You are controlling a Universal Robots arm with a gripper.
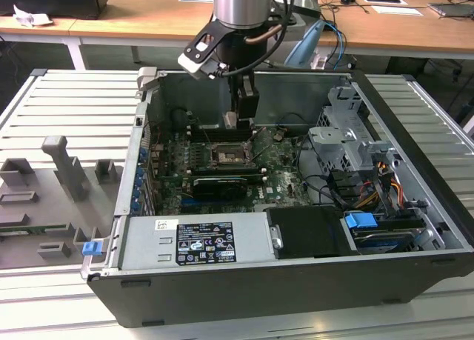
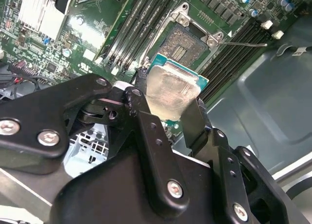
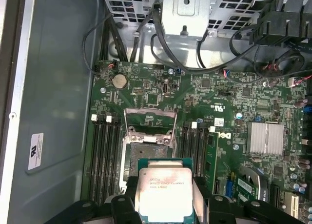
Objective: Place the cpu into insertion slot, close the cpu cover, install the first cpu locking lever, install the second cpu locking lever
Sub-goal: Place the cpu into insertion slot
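Black gripper fingers pinch the cpu, a flat square chip with a pale silver top on a green-edged base, held tilted just above the insertion slot. The slot's dark pin field lies bare beside the raised cpu cover, on the green motherboard inside the open computer case.

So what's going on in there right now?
The arm's gripper is shut on the cpu, holding it by its edges above the motherboard inside the open computer case. The insertion slot lies open with its pin field bare, so the cpu is not yet seated.
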